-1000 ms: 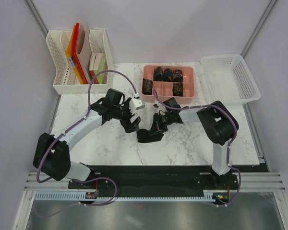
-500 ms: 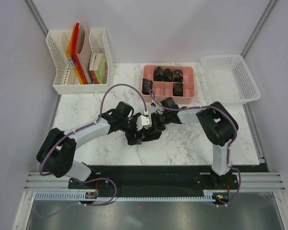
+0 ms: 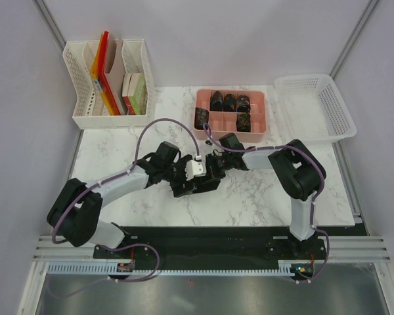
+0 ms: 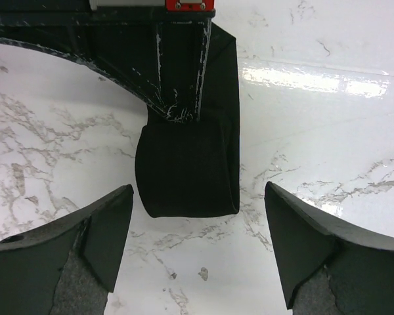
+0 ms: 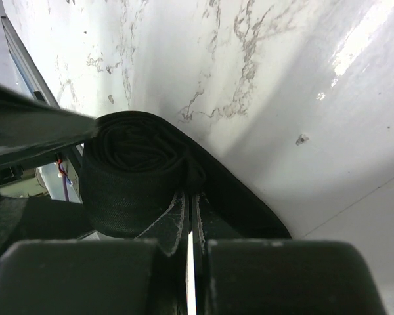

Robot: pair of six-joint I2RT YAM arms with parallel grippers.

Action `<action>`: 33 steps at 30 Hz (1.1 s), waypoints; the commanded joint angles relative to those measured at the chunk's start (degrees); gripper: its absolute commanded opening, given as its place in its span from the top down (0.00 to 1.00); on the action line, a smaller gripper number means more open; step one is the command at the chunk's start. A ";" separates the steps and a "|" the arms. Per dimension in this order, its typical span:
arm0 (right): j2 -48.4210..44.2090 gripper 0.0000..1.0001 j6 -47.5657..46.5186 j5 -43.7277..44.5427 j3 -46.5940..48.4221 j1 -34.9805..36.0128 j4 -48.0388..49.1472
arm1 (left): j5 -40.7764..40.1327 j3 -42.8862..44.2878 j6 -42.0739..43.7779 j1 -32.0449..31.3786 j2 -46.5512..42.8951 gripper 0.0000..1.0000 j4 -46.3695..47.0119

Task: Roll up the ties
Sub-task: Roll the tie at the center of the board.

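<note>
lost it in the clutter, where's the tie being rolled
Top view: the tie sits mid-table, nearer than the pink tray, against the shut right gripper, flanked by the open left gripper.

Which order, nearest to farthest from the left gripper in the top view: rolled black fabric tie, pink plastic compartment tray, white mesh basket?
1. Rolled black fabric tie, at the left gripper's fingertips.
2. Pink plastic compartment tray, at the table's back.
3. White mesh basket, far right.
</note>
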 commanded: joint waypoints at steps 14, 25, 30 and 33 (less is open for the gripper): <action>1.65 1.00 -0.28 9.22 -3.26 0.51 0.66 | 5.58 5.36 3.06 0.28 5.07 0.28 -0.46; 1.47 1.00 0.60 9.22 -5.10 1.13 2.17 | 2.59 4.58 6.48 -0.24 7.17 0.28 -1.51; 1.29 1.00 0.34 9.13 -4.93 1.04 1.82 | 3.47 3.87 8.15 2.13 4.89 0.32 -3.53; 1.47 1.00 0.43 9.05 -4.93 1.13 1.90 | 4.87 3.87 8.24 2.22 3.83 0.33 -4.15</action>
